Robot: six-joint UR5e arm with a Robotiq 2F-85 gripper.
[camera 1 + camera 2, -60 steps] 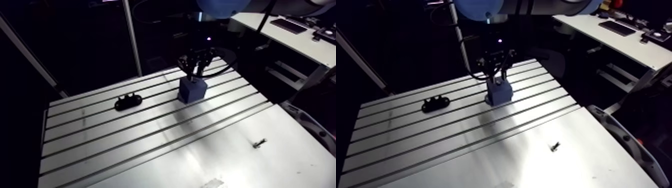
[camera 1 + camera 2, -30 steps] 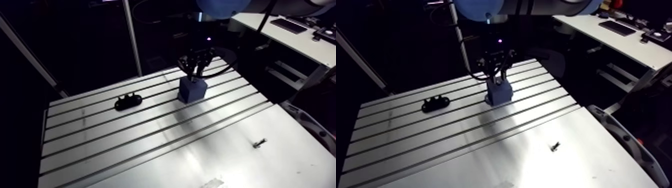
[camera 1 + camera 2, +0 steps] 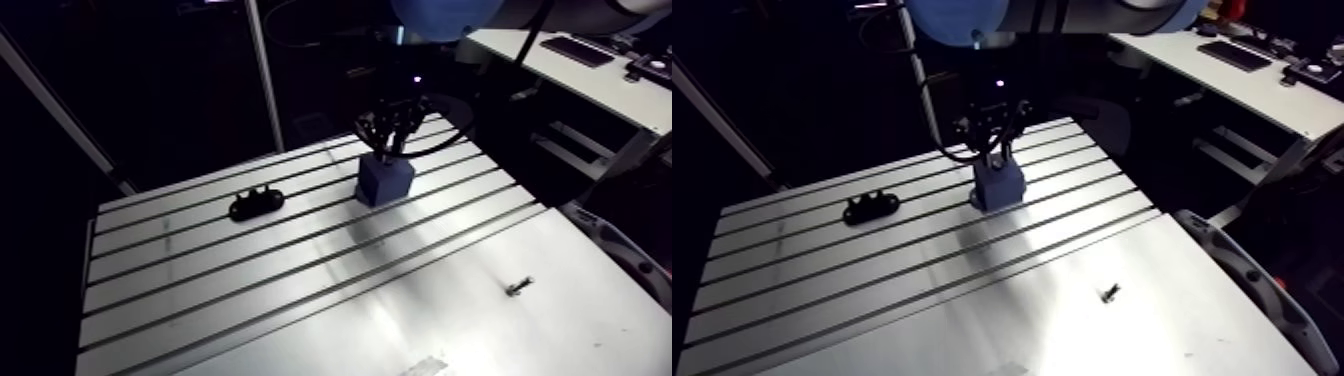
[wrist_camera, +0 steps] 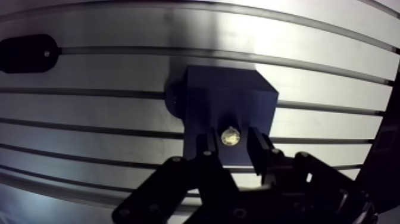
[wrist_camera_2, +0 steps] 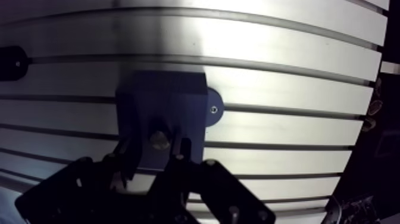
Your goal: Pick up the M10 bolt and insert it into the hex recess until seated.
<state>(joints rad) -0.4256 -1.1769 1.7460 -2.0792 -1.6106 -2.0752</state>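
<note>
A dark blue block [image 3: 384,180] stands on the slotted table [image 3: 250,300] at the far side. In the wrist view the bolt [image 4: 230,136] shows as a small bright round end standing up from the block's top face [image 4: 229,95]. My gripper [image 4: 232,147] hangs straight over it. Its two fingers [image 4: 206,152] flank the bolt with a narrow gap on each side, so it is open. In the arm view the gripper [image 3: 392,140] sits just above the block.
A black clamp-like part [image 3: 255,204] lies on the table left of the block. A small loose screw [image 3: 519,287] rests near the table's right front. A round blue tab [image 5: 213,109] sticks out at the block's base.
</note>
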